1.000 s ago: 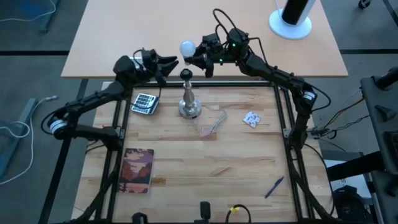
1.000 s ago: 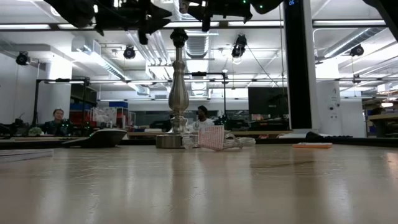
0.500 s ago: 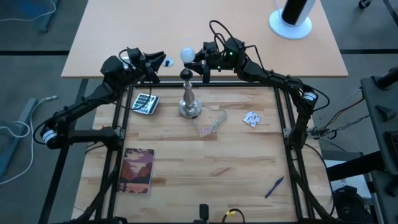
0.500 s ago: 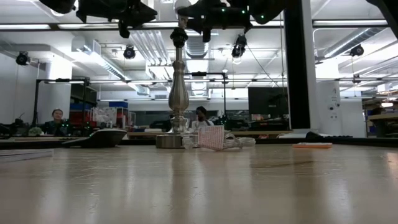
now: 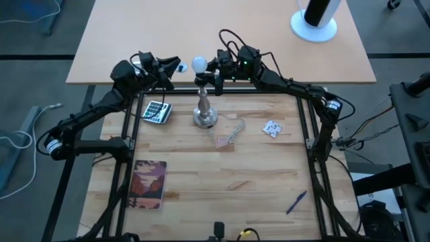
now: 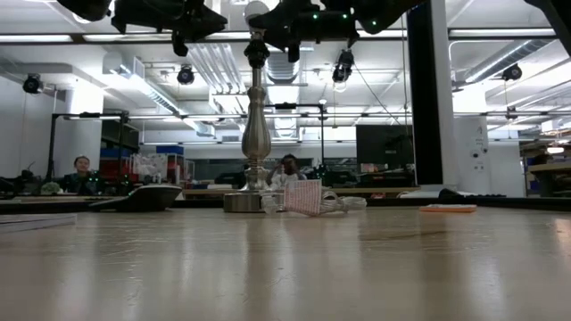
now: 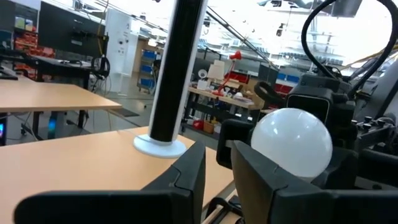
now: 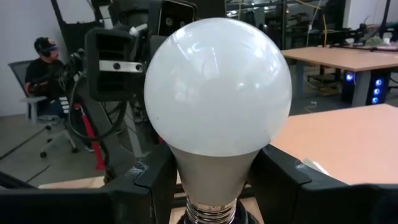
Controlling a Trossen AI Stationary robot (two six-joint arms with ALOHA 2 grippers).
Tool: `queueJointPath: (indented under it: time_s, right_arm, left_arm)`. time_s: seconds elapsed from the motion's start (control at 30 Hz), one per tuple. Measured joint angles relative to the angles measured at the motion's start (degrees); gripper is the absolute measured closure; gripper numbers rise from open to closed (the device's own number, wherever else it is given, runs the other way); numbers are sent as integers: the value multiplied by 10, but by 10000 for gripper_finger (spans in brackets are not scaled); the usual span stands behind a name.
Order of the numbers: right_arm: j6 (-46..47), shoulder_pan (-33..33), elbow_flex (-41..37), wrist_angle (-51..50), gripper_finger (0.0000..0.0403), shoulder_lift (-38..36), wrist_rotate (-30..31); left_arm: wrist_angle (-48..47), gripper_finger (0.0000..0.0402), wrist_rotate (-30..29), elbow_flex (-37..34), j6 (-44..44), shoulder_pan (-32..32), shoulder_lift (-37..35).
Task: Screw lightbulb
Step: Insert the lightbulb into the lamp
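The white frosted lightbulb (image 5: 199,64) is upright, screw base down, in my right gripper (image 5: 209,70), which is shut on it. It hangs right over the black socket (image 6: 257,51) of the silver lamp stand (image 5: 204,107), which stands on its round foot at the table's far middle. Whether the base touches the socket is hidden. My left gripper (image 5: 177,66) is a little to the bulb's left at the same height. It has only a narrow gap (image 7: 217,171) between its fingers, and nothing in it. The bulb (image 7: 292,143) shows just past them. My right gripper pinches the bulb's tapering neck (image 8: 214,168) between its two fingers (image 8: 152,180), just below the globe and above the metal screw base (image 8: 211,214). The fingers come in level from the table's right. The bulb stands upright and is lifted clear of the table.
On the table lie a calculator (image 5: 156,110), a book (image 5: 149,183), a pinkish mesh piece (image 5: 228,134), a small white packet (image 5: 272,128) and a pen (image 5: 295,200). A black post on a white foot (image 5: 314,23) stands on the far table. People sit in the room behind (image 6: 82,168).
My right gripper has carried the bulb down and slightly toward the table's left, bringing it over the lamp stand's socket. My left gripper has drawn back toward the table's left, and its fingers have narrowed from partly open to a small gap.
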Motion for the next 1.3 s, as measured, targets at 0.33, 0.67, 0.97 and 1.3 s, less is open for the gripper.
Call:
queueJointPath:
  time_s: [0.33, 0.67, 0.97, 1.3]
  right_arm:
    - [-11, 1, -18, 4, 238, 0, 1]
    - [-17, 1, -23, 3, 217, -1, 1]
    - [-22, 1, -25, -12, 224, 1, 0]
    - [-21, 1, -25, -16, 216, -6, 0]
  left_arm:
    - [0, 335, 0, 0, 0, 0, 1]
    - [0, 333, 0, 0, 0, 0, 1]
    - [53, 327, 0, 0, -30, -2, 1]
    - [56, 348, 1, 9, -24, -2, 1]
